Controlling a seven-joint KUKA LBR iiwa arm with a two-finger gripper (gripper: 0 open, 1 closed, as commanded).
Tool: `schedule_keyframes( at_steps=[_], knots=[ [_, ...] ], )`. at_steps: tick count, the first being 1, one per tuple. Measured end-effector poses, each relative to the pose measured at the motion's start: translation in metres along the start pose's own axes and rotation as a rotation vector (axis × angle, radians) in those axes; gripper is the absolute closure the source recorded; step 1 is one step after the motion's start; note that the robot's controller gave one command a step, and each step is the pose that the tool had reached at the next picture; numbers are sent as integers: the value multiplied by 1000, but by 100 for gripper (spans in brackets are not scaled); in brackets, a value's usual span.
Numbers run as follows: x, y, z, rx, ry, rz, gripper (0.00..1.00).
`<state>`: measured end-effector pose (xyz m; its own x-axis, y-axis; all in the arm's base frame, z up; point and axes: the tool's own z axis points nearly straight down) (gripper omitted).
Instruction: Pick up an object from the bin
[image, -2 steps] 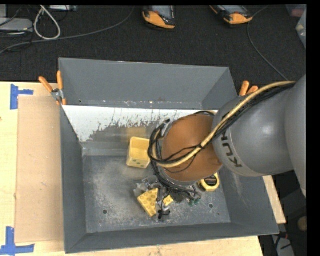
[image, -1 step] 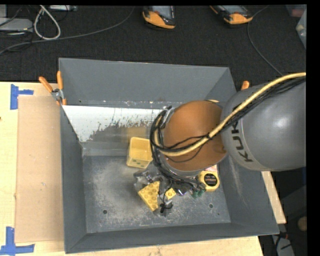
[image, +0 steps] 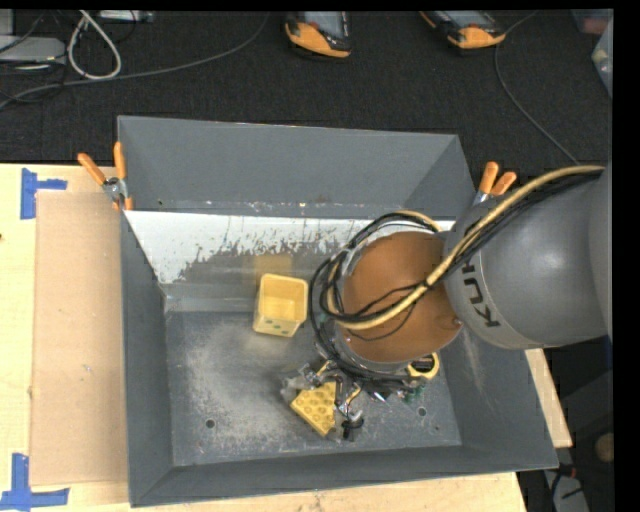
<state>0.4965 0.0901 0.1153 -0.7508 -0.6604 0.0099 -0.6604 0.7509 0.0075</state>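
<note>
My gripper (image: 347, 390) is low in the bin's front middle, just under the arm's orange cover. A small flat yellow piece with round holes (image: 314, 407) lies on the bin floor right against its left side, touching it. A yellow square open-topped cup (image: 279, 305) stands to the upper left, near the back slope and apart from the gripper. A small green and yellow thing (image: 425, 368) peeks out from under the cover at the right.
The arm's large grey body and orange cover hang over the right half of the bin and hide the floor beneath. The left part of the bin floor is bare, speckled metal.
</note>
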Motion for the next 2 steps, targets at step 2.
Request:
schedule_keyframes(
  at_steps=[2],
  knots=[
    [24,-37,-40,-4,0,107,100]
  ],
)
